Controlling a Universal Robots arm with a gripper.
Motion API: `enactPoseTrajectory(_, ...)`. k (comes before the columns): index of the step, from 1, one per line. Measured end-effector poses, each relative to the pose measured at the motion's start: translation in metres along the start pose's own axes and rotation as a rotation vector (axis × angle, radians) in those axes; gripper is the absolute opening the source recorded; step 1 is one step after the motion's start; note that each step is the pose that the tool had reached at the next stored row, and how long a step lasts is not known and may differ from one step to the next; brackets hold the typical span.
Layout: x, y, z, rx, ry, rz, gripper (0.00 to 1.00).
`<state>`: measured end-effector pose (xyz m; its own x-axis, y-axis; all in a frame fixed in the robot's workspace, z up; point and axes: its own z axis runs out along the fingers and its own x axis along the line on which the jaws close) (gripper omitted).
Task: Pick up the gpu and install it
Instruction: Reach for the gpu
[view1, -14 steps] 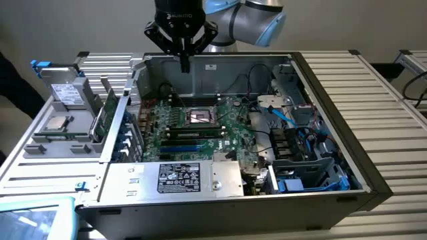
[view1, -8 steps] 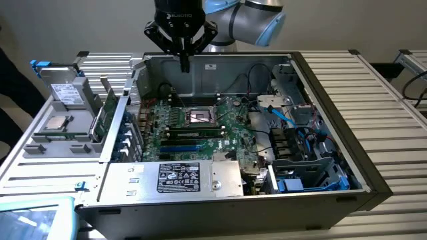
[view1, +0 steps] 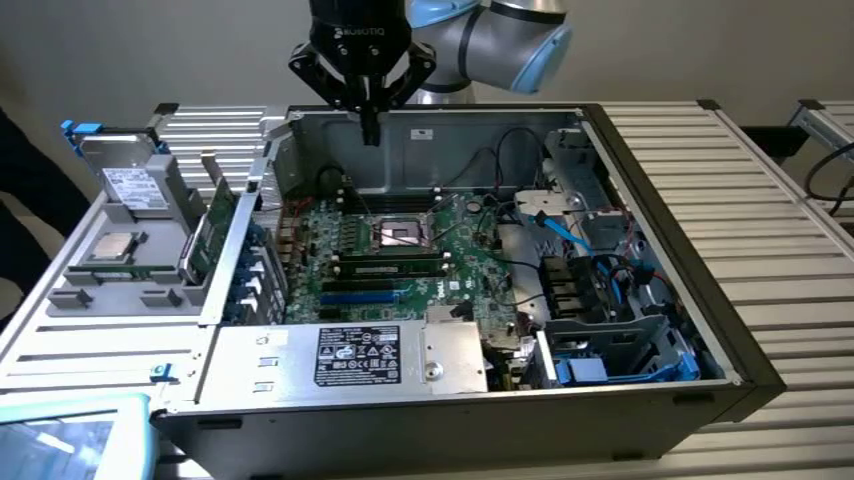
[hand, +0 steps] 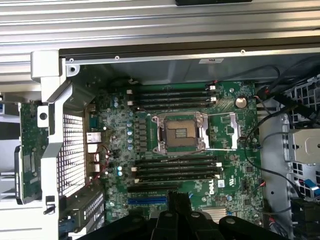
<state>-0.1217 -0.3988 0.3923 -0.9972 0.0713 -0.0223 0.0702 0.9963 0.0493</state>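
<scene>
The gripper (hand: 179, 200), fingers pressed together and empty, hangs over the motherboard (hand: 225, 186) near the back wall of the case (view1: 441, 425). The gpu (view1: 218, 228) stands on edge at the tray (view1: 107, 320) edge beside the case. It is probably light, stiff and fragile, best pinched by its bare upper edge.
</scene>
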Motion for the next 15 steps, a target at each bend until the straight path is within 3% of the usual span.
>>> enactPoseTrajectory(6, 0.020, 0.0023, 0.0005, -0.0004, 0.0003, 0.000, 0.12)
enactPoseTrajectory(15, 0.055, 0.0146, 0.0022, -0.0006, 0.0004, 0.000, 0.12)
